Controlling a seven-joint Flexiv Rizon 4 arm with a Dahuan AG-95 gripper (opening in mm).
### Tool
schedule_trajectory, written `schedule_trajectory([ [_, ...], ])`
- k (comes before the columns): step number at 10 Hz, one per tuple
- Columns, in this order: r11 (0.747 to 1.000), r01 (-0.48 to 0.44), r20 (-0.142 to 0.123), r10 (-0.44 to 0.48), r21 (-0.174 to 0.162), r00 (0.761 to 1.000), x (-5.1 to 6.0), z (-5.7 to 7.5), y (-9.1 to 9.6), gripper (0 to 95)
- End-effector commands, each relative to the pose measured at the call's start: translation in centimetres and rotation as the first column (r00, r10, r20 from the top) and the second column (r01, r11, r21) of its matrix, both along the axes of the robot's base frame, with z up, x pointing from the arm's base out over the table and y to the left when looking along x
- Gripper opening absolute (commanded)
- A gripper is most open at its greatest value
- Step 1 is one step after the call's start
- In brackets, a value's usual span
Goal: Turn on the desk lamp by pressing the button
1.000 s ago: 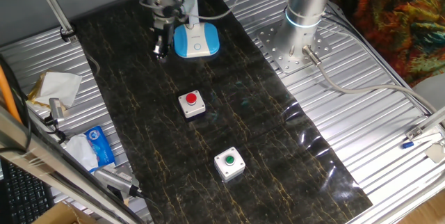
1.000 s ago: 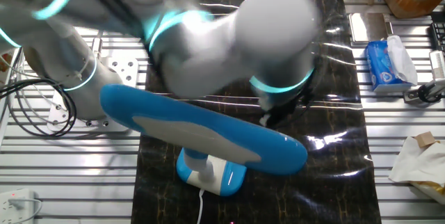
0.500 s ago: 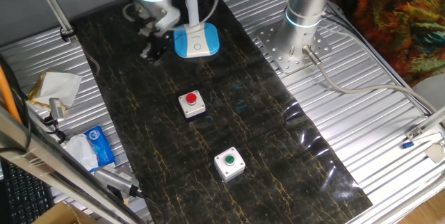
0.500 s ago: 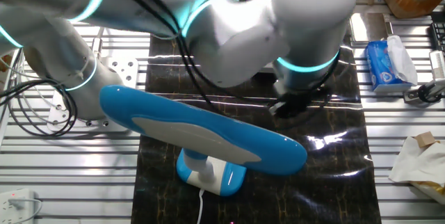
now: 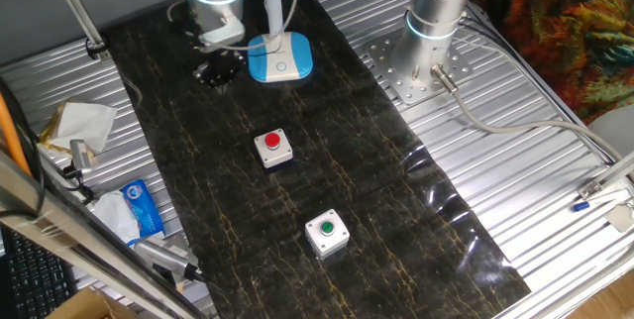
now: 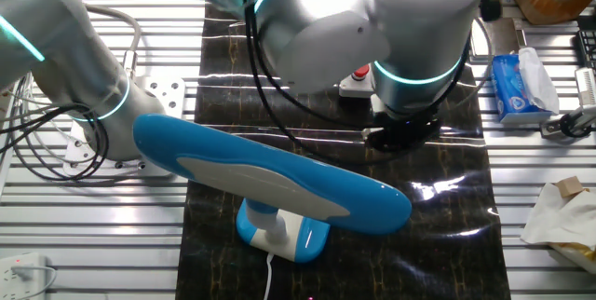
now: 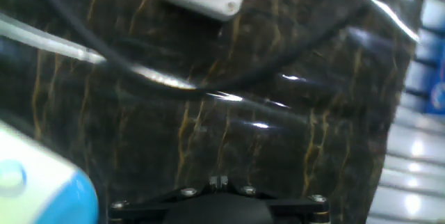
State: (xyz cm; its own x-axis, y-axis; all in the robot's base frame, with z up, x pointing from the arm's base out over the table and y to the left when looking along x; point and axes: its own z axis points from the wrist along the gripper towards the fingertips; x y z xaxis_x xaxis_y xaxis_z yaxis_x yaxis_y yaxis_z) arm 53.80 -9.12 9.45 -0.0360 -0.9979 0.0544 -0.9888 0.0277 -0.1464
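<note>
The desk lamp has a light-blue base with a white top plate (image 5: 280, 59) and a slim white stem (image 5: 270, 2), at the far end of the dark mat. Its tiny ringed button (image 5: 281, 65) sits on the plate. In the other fixed view the lamp's long blue head (image 6: 270, 174) fills the foreground above the base (image 6: 282, 230). My gripper (image 5: 216, 73) hangs low over the mat, left of the base and apart from it. In the hand view the fingertips (image 7: 219, 180) touch each other, and the base's corner (image 7: 42, 186) with the button (image 7: 10, 177) lies at the lower left.
A grey box with a red dome button (image 5: 273, 147) sits mid-mat, and one with a green dome (image 5: 326, 233) nearer the front. A black cable (image 7: 208, 88) crosses the hand view. A tissue pack (image 5: 139, 210) and crumpled paper (image 5: 79, 121) lie left of the mat. The arm's mount plate (image 5: 411, 66) is to the right.
My gripper has moved left, away from the lamp base, and turned over the mat. The lamp and both button boxes have not moved.
</note>
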Motion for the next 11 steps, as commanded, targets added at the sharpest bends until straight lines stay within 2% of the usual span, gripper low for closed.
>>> schedule_trajectory([
  [1, 0.957, 0.288, -0.01, -0.288, 0.034, 0.958, -0.3, 0.4, 0.2, 0.0],
  [3, 0.943, 0.333, -0.025, -0.332, 0.023, 0.943, -0.4, 0.4, 0.3, 0.0],
  [4, 0.945, 0.326, -0.023, -0.326, 0.015, 0.945, -0.6, 0.3, 0.2, 0.0],
  [7, 0.97, 0.241, -0.028, -0.241, 0.012, 0.97, -2.2, -0.5, -0.6, 0.0],
  [8, 0.982, 0.186, -0.033, -0.185, 0.017, 0.982, -3.2, -1.1, -1.1, 0.0],
  [11, 0.999, 0.034, -0.051, -0.034, 0.006, 0.998, -4.3, -1.7, -1.5, 0.0],
])
